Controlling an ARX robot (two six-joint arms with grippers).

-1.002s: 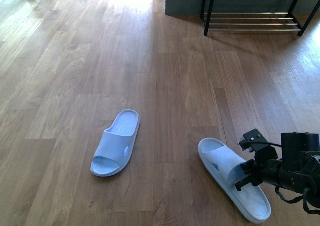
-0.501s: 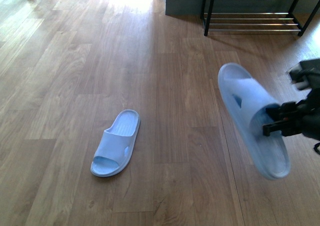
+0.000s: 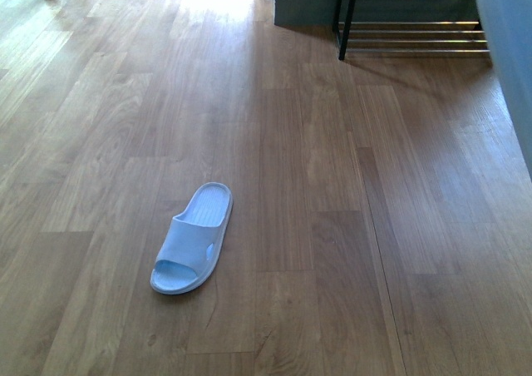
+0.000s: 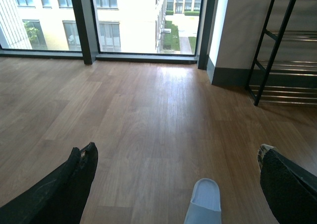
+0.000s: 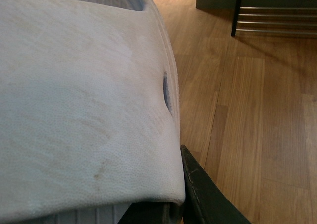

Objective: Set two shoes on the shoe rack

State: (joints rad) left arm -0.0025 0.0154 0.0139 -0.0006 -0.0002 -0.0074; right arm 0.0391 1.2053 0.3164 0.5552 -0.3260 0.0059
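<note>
Now 2 slides: floor slide (image 3: 193, 239) lies flat, lifted slide (image 5: 84, 95) pinched in right gripper (image 5: 181, 204); left gripper (image 4: 176, 154) spread wide, empty.

We see a brown wooden plank floor (image 3: 332, 226). One pale blue rubber slide (image 3: 192, 239) lies sole-down on it, left of the middle. A black metal shoe rack with silver rods (image 3: 416, 42) stands far off, well apart.

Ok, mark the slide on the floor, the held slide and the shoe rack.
slide on the floor (image 3: 191, 241): front view, on its strap.
held slide (image 5: 84, 100): right wrist view, on its strap.
shoe rack (image 3: 416, 42): front view, on its lower rods.
</note>
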